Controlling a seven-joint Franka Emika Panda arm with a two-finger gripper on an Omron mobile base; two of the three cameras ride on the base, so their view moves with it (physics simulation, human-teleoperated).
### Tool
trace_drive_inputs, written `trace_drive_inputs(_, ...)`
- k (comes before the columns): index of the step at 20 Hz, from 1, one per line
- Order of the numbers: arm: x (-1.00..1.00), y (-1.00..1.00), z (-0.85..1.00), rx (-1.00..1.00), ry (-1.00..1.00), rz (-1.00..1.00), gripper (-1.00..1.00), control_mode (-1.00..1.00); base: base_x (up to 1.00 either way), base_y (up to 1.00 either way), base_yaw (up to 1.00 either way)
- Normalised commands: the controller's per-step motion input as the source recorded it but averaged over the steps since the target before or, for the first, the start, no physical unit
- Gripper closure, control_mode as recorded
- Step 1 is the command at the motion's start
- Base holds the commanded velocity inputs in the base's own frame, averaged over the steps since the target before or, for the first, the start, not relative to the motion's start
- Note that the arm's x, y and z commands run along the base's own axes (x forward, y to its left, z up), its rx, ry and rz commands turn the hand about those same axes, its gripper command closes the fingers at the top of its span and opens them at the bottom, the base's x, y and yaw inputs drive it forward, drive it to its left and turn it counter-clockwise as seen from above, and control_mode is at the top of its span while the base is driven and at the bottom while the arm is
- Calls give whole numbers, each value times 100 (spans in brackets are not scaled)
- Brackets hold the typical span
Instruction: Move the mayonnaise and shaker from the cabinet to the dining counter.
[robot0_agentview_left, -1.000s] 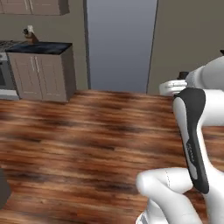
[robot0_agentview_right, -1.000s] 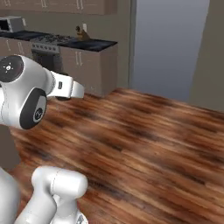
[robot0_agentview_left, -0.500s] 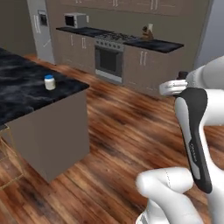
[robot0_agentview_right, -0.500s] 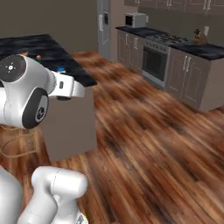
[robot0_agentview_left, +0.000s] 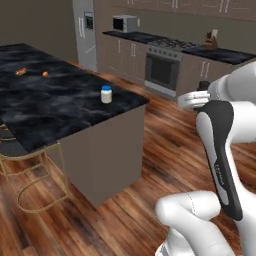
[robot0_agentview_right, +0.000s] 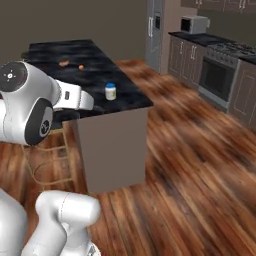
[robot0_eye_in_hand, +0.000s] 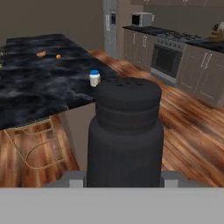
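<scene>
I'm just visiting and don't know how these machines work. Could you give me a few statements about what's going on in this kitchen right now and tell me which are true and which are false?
1. The mayonnaise stands on the dining counter. True.
2. The shaker sits on the dining counter beside the jar. False: it is upright in the gripper, off the counter.
3. The mayonnaise has a red lid. False: the lid is blue.
4. Two small orange things lie farther along the dining counter. True.
5. A microwave sits on the far worktop near the fridge. True.
6. The mayonnaise lies tipped on its side. False: it stands upright.
</scene>
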Motion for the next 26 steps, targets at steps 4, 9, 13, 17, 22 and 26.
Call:
trace_drive_inputs(4, 0, 0, 0, 0, 0, 0, 100, 100, 36, 93, 21)
trace_drive_inputs(9, 0, 0, 0, 0, 0, 0, 100, 100, 37, 71, 25)
trace_drive_inputs(13, 0, 0, 0, 0, 0, 0, 100, 100, 58, 9, 44)
trace_drive_inputs(17, 0, 0, 0, 0, 0, 0, 100, 100, 59, -9, 55)
trace_drive_inputs(22, 0, 0, 0, 0, 0, 0, 100, 100, 33, -12, 44)
trace_drive_inputs(26, 0, 0, 0, 0, 0, 0, 100, 100, 7, -29, 16)
